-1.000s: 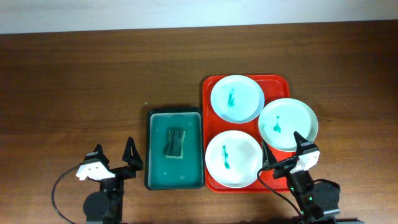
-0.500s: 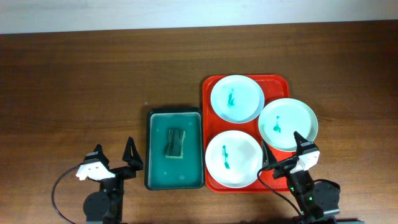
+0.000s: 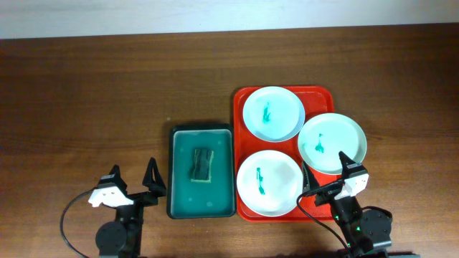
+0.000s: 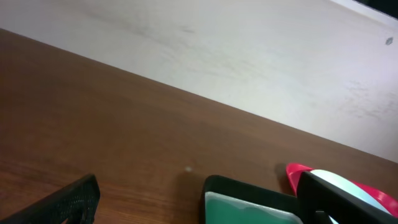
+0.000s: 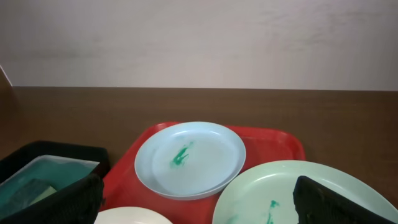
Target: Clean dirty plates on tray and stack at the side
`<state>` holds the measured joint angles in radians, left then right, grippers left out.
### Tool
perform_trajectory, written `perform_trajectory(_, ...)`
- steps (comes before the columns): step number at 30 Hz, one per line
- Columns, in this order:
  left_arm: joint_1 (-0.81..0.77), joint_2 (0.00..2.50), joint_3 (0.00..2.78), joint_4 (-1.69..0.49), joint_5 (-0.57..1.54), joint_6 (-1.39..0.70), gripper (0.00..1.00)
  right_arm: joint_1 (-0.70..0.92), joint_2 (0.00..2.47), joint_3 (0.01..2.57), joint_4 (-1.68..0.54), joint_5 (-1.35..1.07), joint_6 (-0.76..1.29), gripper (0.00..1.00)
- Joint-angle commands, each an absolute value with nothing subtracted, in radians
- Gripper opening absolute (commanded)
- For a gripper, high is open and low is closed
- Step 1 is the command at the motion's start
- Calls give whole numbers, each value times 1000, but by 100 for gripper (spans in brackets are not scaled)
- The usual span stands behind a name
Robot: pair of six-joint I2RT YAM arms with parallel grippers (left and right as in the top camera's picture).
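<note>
There are 3 plates point(image 3: 272, 113) point(image 3: 332, 142) point(image 3: 269, 183), 1 tray point(image 3: 319, 98), 1 basin point(image 3: 215, 198), 1 sponge point(image 3: 201, 164) and 2 pincers point(image 3: 132, 169) point(image 3: 324, 168).

The overhead view looks straight down on the whole desk point(image 3: 86, 86), far edge at the top. The left wrist view sits low by the near edge, facing the far edge and the wall point(image 4: 249, 62) — it catches just the far end of the basin point(image 4: 242, 185) and a sliver of the tray point(image 4: 293, 174). The right wrist view, equally low, faces the same way, close over the tray — shared by all three.
</note>
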<state>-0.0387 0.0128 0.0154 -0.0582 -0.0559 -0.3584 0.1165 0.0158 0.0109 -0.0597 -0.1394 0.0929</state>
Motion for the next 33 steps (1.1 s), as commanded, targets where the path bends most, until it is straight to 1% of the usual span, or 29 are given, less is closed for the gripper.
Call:
perform_trajectory(1,-34,7,10,9,82,-344,99,110,8,6,-4,-146,85,98)
perform_trajectory(2,-35,7,17,39,135,-344,99,110,8,6,28,-157,86,98)
perform_trajectory(4,-34,14,86,30,206,-344,100,110,8,54,33,-276,85,98)
perform_trajectory(6,-34,75,206,-64,206,-343,99,110,20,223,-126,-306,69,98)
perform_trajectory(7,-34,145,287,-141,206,-343,99,110,40,295,-196,-304,44,98)
perform_trajectory(8,-34,258,401,-242,207,-343,99,110,121,472,-370,-302,-18,98)
perform_trajectory(9,-34,423,555,-352,232,-342,99,110,202,593,-480,-297,-26,98)
perform_trajectory(10,-34,528,659,-419,257,-342,99,110,282,695,-579,-296,-25,98)
perform_trajectory(11,-35,685,826,-542,279,-334,99,110,399,834,-712,-313,12,98)
perform_trajectory(12,-35,776,925,-627,291,-315,99,110,478,928,-809,-323,39,98)
perform_trajectory(13,-35,935,1109,-810,293,-297,99,110,617,1082,-948,-329,29,98)
perform_trajectory(14,-35,1058,1247,-944,293,-297,99,110,691,1156,-1001,-338,35,98)
perform_trajectory(16,-35,1192,1377,-1081,294,-297,99,110,776,1214,-1029,-388,35,98)
perform_trajectory(17,-35,1245,1399,-1121,327,-297,99,110,807,1216,-1031,-416,35,98)
perform_trajectory(18,-35,1279,1399,-1168,334,-297,99,110,842,1215,-1084,-390,56,98)
perform_trajectory(19,-35,1309,1399,-1214,338,-297,99,110,880,1206,-1147,-302,164,98)
perform_trajectory(20,-47,1328,1399,-1237,366,-231,72,110,931,1170,-1201,-257,247,95)
perform_trajectory(21,-68,1334,1399,-1252,402,-160,66,111,978,1121,-1208,-260,249,81)
perform_trajectory(22,-108,1334,1399,-1271,399,-115,72,111,1019,1077,-1204,-261,249,69)
perform_trajectory(23,-158,1333,1398,-1277,346,-88,76,111,1090,1019,-1184,-261,249,66)
perform_trajectory(24,-208,1333,1390,-1271,287,-89,71,111,1141,995,-1167,-261,249,65)
perform_trajectory(25,-235,1337,1380,-1261,272,-90,72,111,1158,991,-1159,-261,249,65)
perform_trajectory(26,-286,1349,1345,-1235,224,-129,74,111,1188,989,-1145,-274,248,65)
perform_trajectory(27,-331,1368,1288,-1195,170,-213,73,111,1191,989,-1140,-282,249,65)
perform_trajectory(29,-398,1433,1156,-1100,134,-355,66,111,1191,989,-1138,-284,249,65)
perform_trajectory(31,-448,1520,1077,-996,140,-374,57,111,1191,989,-1137,-284,248,65)
perform_trajectory(32,-479,1579,1065,-958,122,-374,52,111,1191,989,-1137,-284,249,66)
perform_trajectory(33,-501,1629,1066,-940,97,-374,48,111,1191,989,-1137,-284,249,66)
